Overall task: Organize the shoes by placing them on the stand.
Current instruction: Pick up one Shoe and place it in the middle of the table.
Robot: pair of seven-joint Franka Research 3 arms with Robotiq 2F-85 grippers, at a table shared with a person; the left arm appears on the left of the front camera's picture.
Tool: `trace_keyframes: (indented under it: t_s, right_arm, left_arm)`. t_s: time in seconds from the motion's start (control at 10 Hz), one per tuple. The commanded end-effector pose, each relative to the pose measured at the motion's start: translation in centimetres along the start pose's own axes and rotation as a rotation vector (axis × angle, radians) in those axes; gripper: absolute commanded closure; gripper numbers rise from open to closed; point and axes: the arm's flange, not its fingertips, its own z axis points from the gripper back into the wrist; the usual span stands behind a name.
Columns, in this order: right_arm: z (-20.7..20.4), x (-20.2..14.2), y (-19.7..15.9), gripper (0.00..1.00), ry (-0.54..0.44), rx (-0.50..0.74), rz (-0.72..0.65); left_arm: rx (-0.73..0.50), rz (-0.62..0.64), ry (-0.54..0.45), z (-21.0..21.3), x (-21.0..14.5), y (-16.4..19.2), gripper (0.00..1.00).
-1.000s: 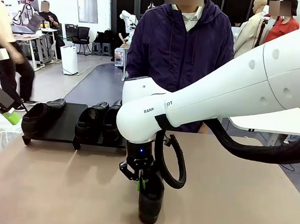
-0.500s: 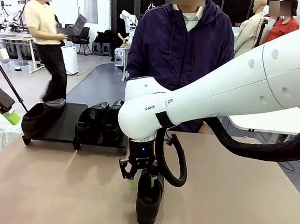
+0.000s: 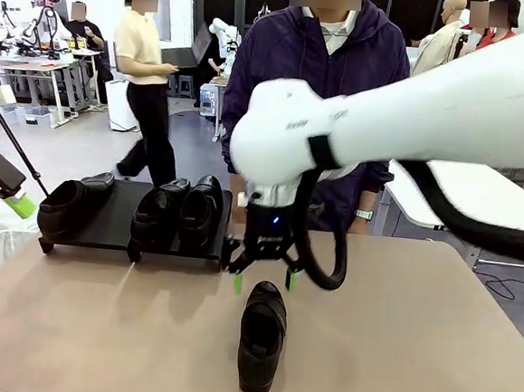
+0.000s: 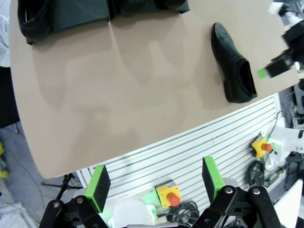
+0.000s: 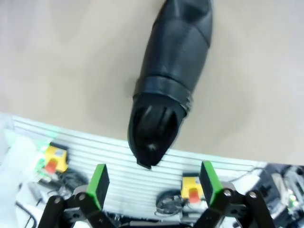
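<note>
One glossy black shoe [image 3: 262, 337] lies on its sole on the tan table near the front edge, apart from the stand. It also appears in the left wrist view [image 4: 232, 64] and the right wrist view [image 5: 171, 80]. My right gripper [image 3: 263, 280] hovers just above and behind it, open, and the right wrist view shows nothing between the gripper [image 5: 154, 183] fingers. The black stand [image 3: 114, 225] at the back left carries three shoes [image 3: 156, 210]. My left gripper [image 4: 154, 185] is open and empty, high off the table's left side [image 3: 12, 196].
A person in a dark hooded jacket [image 3: 316, 82] stands at the far edge of the table, behind my right arm. The stand has a gap between its leftmost shoe [image 3: 61, 207] and the other two. The near table edge [image 4: 156, 142] runs close to the loose shoe.
My right gripper opened and let go of the shoe, then rose and drew back toward the far side. The shoe settled flat on the table. The left arm stayed put.
</note>
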Motion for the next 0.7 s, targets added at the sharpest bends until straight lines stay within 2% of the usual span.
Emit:
trace_keyframes:
  t_s: [0.0,0.2,0.4,0.5,0.6]
  right_arm:
    - [3.9,-3.0,-6.4,0.00,-0.038,0.121,0.019]
    - [7.0,-4.6,-14.5,0.00,-0.021,0.247,0.058]
    - [8.0,-7.5,-22.5,0.00,-0.136,0.336,0.098]
    - [8.1,-9.7,-26.1,0.00,-0.224,0.367,0.093]
    - [8.1,-11.5,-28.8,0.00,-0.288,0.376,0.099]
  left_arm:
    - [0.009,-0.014,0.008,0.1,-0.2,0.2,0.00]
    - [0.009,-0.014,0.008,0.1,-0.2,0.2,0.00]
    - [0.009,-0.014,0.008,0.1,-0.2,0.2,0.00]
    - [0.009,-0.014,0.008,0.1,-0.2,0.2,0.00]
    - [0.009,-0.014,0.008,0.1,-0.2,0.2,0.00]
